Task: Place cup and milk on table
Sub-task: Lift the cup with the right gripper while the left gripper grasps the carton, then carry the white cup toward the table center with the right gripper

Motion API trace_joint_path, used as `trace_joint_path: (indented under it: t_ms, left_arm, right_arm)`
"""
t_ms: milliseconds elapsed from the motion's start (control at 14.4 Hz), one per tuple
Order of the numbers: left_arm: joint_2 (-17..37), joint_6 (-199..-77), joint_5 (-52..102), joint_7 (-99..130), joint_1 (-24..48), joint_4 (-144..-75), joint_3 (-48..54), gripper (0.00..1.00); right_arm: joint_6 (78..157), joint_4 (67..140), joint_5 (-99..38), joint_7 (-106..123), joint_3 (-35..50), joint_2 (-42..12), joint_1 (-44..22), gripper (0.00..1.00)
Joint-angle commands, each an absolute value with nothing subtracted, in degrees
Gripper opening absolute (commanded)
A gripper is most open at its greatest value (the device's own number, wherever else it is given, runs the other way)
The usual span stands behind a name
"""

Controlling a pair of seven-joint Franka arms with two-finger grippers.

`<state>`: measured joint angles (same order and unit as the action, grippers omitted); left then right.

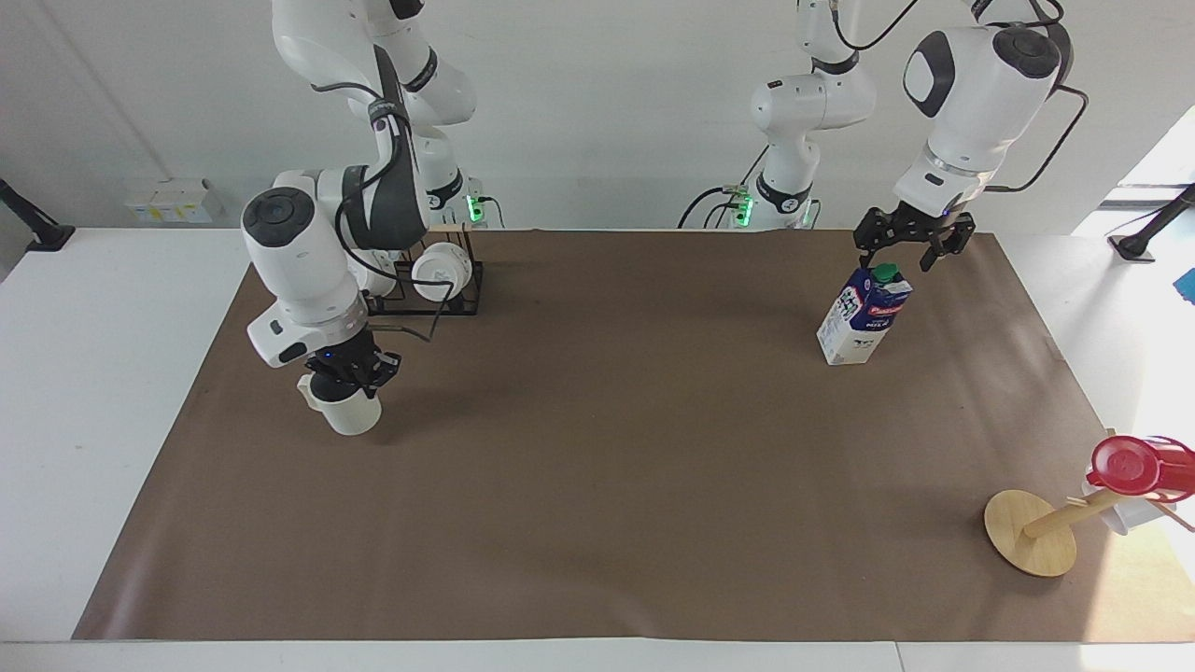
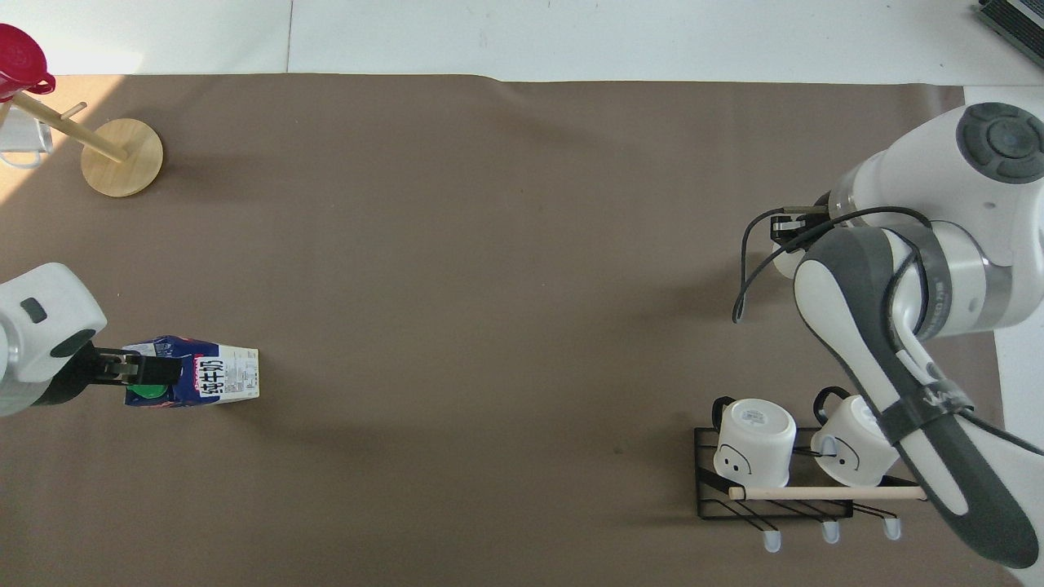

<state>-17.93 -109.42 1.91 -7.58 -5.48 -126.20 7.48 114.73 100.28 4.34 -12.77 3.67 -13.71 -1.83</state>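
Note:
The cream ribbed cup (image 1: pixel 347 413) is upright, over the brown paper of the table (image 1: pixel 607 448), toward the right arm's end. My right gripper (image 1: pixel 353 375) is shut on its rim from above. I cannot tell whether its base touches the paper. In the overhead view the right arm hides most of the cup (image 2: pixel 780 266), and the right gripper (image 2: pixel 788 228) shows only partly. The milk (image 1: pixel 866 317) stands on the paper toward the left arm's end. My left gripper (image 1: pixel 894 263) is open just above its green cap. In the overhead view the left gripper (image 2: pixel 140 372) covers the top of the milk (image 2: pixel 204 381).
A black wire rack (image 1: pixel 439 280) with two white mugs with drawn faces stands near the right arm's base and shows in the overhead view (image 2: pixel 775 481). A round wooden disc with a peg (image 1: pixel 1030 544) carries a red cup (image 1: pixel 1131 467) at the paper's corner.

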Motion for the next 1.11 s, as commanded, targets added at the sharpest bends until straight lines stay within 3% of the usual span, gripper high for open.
trace_joint_path:
  t_ms: [0, 627, 836, 1045]
  left_arm:
    - [-20.3, -113.63, 1.58, -9.4, -6.33, -131.21, 7.56, 1.0]
    - [-19.95, -119.71, 1.49, -10.46, -7.29, -135.79, 7.65, 1.0]
    - [-19.95, -119.62, 1.49, -10.46, -7.38, -135.79, 7.65, 1.0]
    - [-19.95, -119.44, 1.49, -10.46, -7.29, -135.79, 7.65, 0.91]
  right_arm:
    - [112.33, 96.87, 5.45, -18.61, 4.04, -14.24, -5.08, 0.0]
    - [106.26, 89.74, 3.34, -34.36, 4.13, -16.35, -19.06, 0.0]
    - [104.33, 85.09, 2.99, -40.22, 4.13, -19.85, -24.07, 0.0]
    - [103.45, 82.71, 2.64, -43.76, 4.22, -21.53, -27.76, 0.0]
